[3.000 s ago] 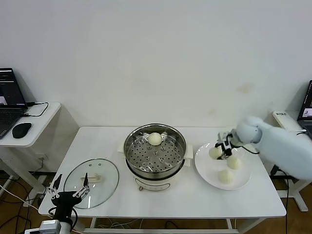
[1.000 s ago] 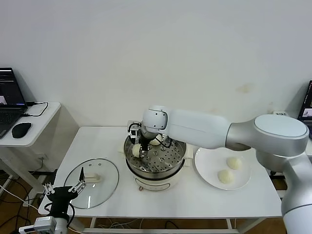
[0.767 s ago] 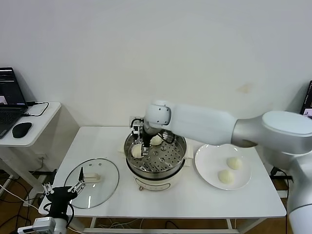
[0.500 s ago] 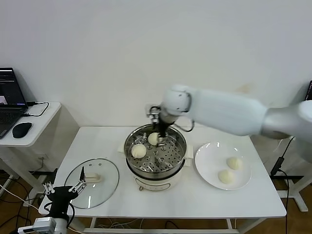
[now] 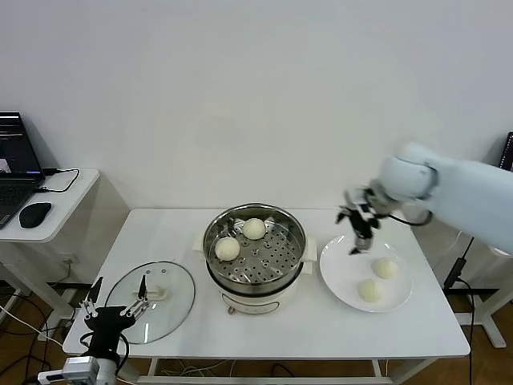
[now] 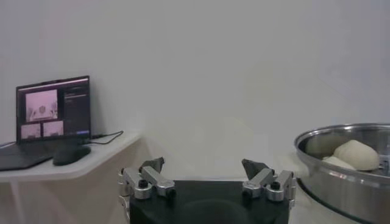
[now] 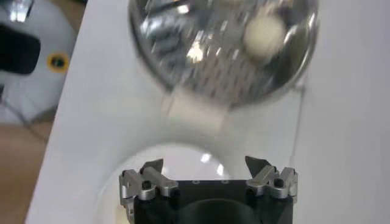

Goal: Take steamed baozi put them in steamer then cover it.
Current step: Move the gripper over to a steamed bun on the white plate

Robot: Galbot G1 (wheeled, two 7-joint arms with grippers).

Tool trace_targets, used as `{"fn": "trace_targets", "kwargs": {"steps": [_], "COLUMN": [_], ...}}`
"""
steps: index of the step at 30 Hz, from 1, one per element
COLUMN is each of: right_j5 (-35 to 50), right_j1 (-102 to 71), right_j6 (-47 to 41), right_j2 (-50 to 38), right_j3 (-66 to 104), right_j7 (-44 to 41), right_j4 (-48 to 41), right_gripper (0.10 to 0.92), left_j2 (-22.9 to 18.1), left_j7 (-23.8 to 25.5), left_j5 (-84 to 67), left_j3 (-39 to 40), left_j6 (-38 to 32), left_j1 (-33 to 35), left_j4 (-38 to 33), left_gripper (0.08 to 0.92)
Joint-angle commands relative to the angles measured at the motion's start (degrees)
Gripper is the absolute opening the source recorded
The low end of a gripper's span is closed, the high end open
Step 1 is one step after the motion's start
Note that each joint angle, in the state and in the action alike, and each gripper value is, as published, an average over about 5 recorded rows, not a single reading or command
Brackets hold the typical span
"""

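The steamer (image 5: 274, 258) stands mid-table and holds two baozi, one at its left (image 5: 228, 249) and one at its back (image 5: 255, 228). Two more baozi (image 5: 385, 268) (image 5: 370, 289) lie on the white plate (image 5: 343, 273) to its right. My right gripper (image 5: 358, 228) is open and empty, above the plate's left part. In the right wrist view the gripper (image 7: 205, 164) hangs over the plate (image 7: 159, 153), with the steamer (image 7: 183, 55) and one baozi (image 7: 265, 33) beyond. The glass cover (image 5: 172, 309) lies flat at the table's front left. My left gripper (image 5: 112, 311) is open beside it.
A side table at the left carries a laptop (image 6: 52, 115) and a mouse (image 6: 70, 154). The left wrist view shows the steamer's rim (image 6: 341, 182) with a baozi (image 6: 356, 154) inside. The table's front edge runs just before the cover and the plate.
My right gripper carried a baozi from the plate to the steamer's left side, let it go, then swung back right to above the plate. The left arm barely shifted.
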Motion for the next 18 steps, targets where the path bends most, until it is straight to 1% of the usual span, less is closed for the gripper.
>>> {"fn": "trace_targets", "kwargs": {"steps": [1,9,18], "right_j5": [-11.6,-14.6,-16.1], "right_j1": [-20.4,-34.1,-37.6], "right_j6": [4.0,4.4,4.5], "right_j2": [-11.4,-7.6,-2.3], "right_j3": [14.3,23.1,25.8], "right_j7": [-0.9,2.3,4.0], "right_j4": [1.6,-6.3,-10.3], "right_gripper": [0.823,0.823,0.823], "left_j2": [0.0,0.0,-0.2], "left_j7": [0.0,0.1,0.1], "left_j5": [0.1,0.0,0.0], "left_j3": [0.2,-0.8,-1.8], "left_j6": [0.1,0.3,0.3], "left_j1": [-0.1,0.4,1.1], "left_j4": [0.2,0.5,0.7], "left_gripper": [0.823,0.823,0.823]}}
